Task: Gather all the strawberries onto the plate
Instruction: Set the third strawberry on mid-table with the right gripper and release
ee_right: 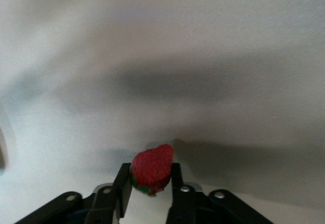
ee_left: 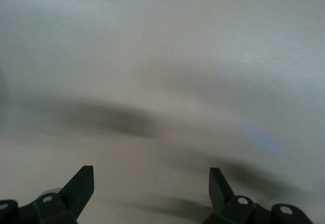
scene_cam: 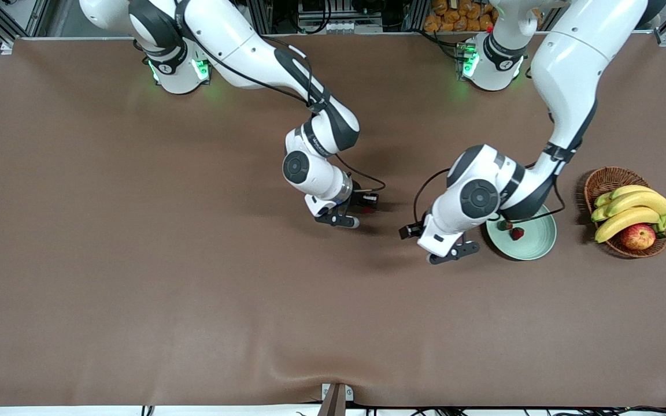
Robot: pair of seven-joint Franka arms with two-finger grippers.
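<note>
A red strawberry (ee_right: 152, 164) with a green top sits between the fingers of my right gripper (ee_right: 150, 167), which is opening. That gripper (scene_cam: 362, 206) is low over the bare middle of the table. The pale mint plate (scene_cam: 541, 242) lies toward the left arm's end. One strawberry (scene_cam: 517, 233) lies on it, and a second strawberry (scene_cam: 504, 225) beside it is partly under the left arm. My left gripper (scene_cam: 454, 252) hovers just off the plate's edge, toward the table's middle. Its fingers stand open and hold nothing (ee_left: 151, 172), with only the table under them.
A brown wicker basket (scene_cam: 603, 178) stands beside the plate at the left arm's end of the table. It holds bananas (scene_cam: 628, 209) and a red-yellow apple (scene_cam: 637, 236). Brown cloth (scene_cam: 194, 277) covers the table.
</note>
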